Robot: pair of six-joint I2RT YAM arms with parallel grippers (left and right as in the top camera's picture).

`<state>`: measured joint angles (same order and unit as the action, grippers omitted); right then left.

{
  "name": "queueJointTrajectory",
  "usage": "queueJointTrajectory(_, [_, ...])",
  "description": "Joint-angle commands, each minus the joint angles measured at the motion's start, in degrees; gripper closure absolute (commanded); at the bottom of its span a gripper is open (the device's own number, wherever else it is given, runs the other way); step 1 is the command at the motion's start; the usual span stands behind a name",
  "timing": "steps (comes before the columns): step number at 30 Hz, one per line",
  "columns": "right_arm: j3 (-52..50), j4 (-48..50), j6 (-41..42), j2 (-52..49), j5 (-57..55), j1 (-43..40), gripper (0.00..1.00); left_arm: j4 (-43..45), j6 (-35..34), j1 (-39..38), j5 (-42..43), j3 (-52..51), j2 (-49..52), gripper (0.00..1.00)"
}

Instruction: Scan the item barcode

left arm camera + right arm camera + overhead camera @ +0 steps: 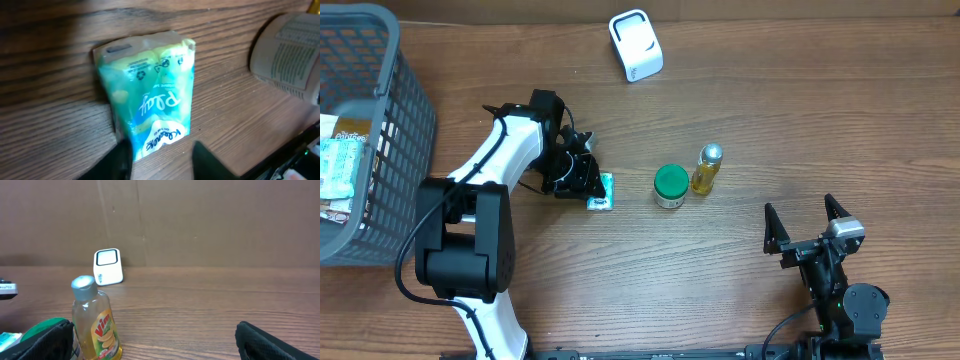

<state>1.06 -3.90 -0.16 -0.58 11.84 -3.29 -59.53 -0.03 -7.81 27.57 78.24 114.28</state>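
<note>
A teal and green Kleenex tissue pack [603, 190] [150, 100] lies flat on the wooden table, and no barcode shows on its upper face. My left gripper [582, 172] [162, 152] hovers low at the pack's near end with its jaws apart. The left finger [117, 162] overlaps the pack's corner, while the right finger [210, 162] stands clear of it over bare wood. A white scanner [635, 45] [108, 266] stands at the back of the table. My right gripper [807, 222] [153, 327] rests open and empty near the front right.
A green-lidded jar [670, 185] [47, 327] and a yellow Vim bottle [707, 168] [97, 320] stand just right of the pack. A grey basket [390, 150] holding several packets fills the left edge. A blurred printed label [287, 52] shows to the pack's right.
</note>
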Motion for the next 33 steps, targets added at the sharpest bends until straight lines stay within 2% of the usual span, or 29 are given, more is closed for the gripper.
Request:
queueJointTrajectory(1, [-0.61, 0.33, 0.20, 0.42, 0.26, -0.17, 0.00, -0.46, 0.00, -0.13, -1.31, 0.22, 0.90, 0.48])
queueJointTrajectory(3, [-0.61, 0.33, 0.20, 0.42, 0.26, -0.17, 0.00, -0.68, -0.39, -0.24, -1.66, 0.22, 0.90, 0.45])
queueJointTrajectory(12, [-0.61, 0.33, 0.20, 0.42, 0.28, -0.17, 0.00, -0.55, -7.04, -2.82, -8.15, -0.04, 0.90, 0.47])
queueJointTrajectory(19, [-0.61, 0.33, 0.20, 0.42, 0.26, -0.17, 0.00, 0.68, -8.44, -4.52, -8.55, -0.15, 1.42, 0.54])
queueJointTrajectory(33, [-0.61, 0.33, 0.20, 0.42, 0.26, -0.17, 0.00, 1.53, -10.36, -4.59, -8.72, -0.15, 2.60, 0.59])
